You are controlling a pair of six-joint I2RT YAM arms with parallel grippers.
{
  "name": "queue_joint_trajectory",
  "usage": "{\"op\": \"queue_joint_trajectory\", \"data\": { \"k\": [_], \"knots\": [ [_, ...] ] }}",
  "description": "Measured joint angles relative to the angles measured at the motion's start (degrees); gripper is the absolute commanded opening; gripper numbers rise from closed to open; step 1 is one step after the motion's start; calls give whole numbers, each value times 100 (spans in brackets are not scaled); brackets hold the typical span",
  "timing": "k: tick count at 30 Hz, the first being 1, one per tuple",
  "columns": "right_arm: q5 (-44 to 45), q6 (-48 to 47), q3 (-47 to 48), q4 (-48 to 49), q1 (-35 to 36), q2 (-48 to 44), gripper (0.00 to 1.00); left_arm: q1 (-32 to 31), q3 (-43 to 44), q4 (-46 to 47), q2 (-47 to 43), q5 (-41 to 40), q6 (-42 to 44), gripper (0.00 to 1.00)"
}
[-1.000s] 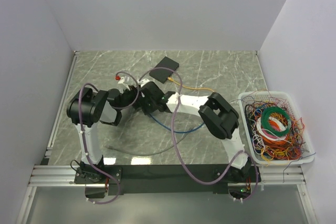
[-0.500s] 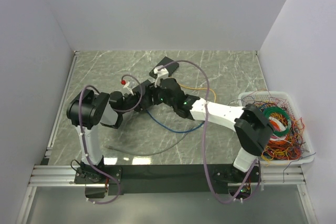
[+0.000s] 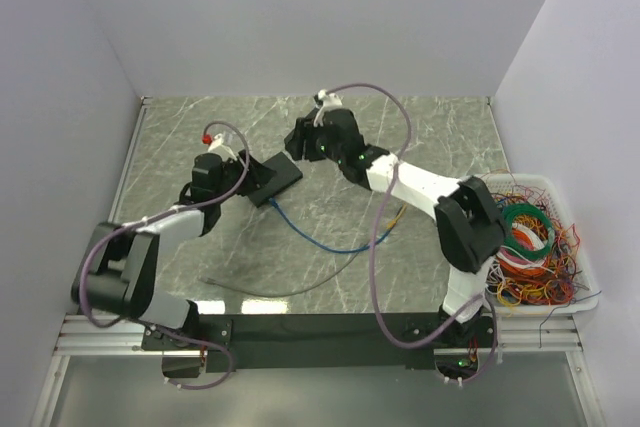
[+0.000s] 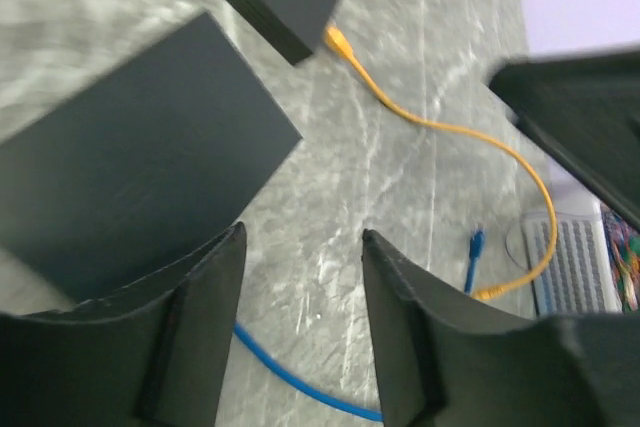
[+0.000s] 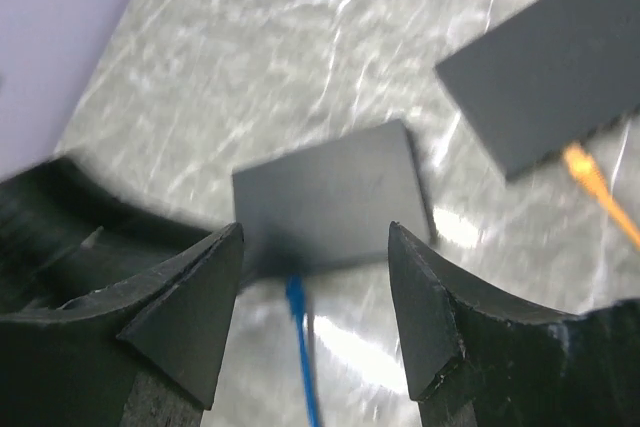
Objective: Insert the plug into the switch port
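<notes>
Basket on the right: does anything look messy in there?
Yes. The wires in the basket are one big tangled heap, and some loose strands poke out over its rim. Nothing looks broken.

Occlusions and limits of view
Blue plug point(image 5: 295, 292) blurred at switch point(image 5: 330, 202) edge, seating indeterminate; second black box point(image 5: 550, 87) cropped at 2 o'clock.
</notes>
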Motion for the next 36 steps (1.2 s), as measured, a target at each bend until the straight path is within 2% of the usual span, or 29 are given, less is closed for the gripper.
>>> {"op": "queue_joint_trajectory", "data": {
  "k": [2, 7, 17, 27, 36],
  "knots": [
    [-221, 98, 448, -92, -168, 407, 67, 0, -4, -446, -428, -341, 39, 60],
    [-584, 205, 1231, -334, -376, 1307, 68, 0, -291, -1340, -1591, -1086, 37, 61],
    [-986, 293, 2068, -778, -378, 2457, 68, 0, -949, -2688, -3576, -1746, -9, 60],
    [-1185, 420, 2931, -1084, -376, 3268, 68, 0, -1193, -3453, -4415, -2009, -76, 59],
    [-1537, 450, 3368, -1462, -247, 3447, 68, 0, -1204, -3552, -4518, -2052, -122, 58]
  ]
}}
